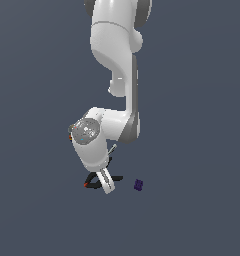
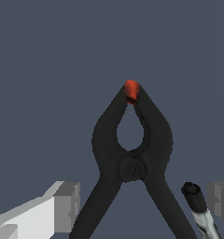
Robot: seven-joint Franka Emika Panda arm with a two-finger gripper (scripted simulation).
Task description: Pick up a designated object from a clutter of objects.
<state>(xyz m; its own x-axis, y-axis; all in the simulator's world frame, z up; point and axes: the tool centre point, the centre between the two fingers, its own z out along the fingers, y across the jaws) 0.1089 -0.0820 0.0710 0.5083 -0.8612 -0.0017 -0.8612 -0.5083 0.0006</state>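
I am hovering my gripper (image 2: 139, 205) low over the black spring clamp (image 2: 131, 158), which is lying flat on the smooth, matte grey floor (image 2: 48, 70). My blocky grey fingers (image 2: 67, 205) are standing wide apart, flanking the clamp's two long splayed handles and gripping nothing. Its rounded red-orange tips (image 2: 131, 91) are meeting beyond a teardrop gap. A thin black-and-silver marker (image 2: 198, 210) is lying just beside one handle; a tiny purple cube (image 1: 138, 185) is sitting nearby.

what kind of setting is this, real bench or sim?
Looks like a bare simulated workspace: flat, featureless grey-blue ground, and a smooth-rendered white arm over a black clamp, a marker and a purple cube.
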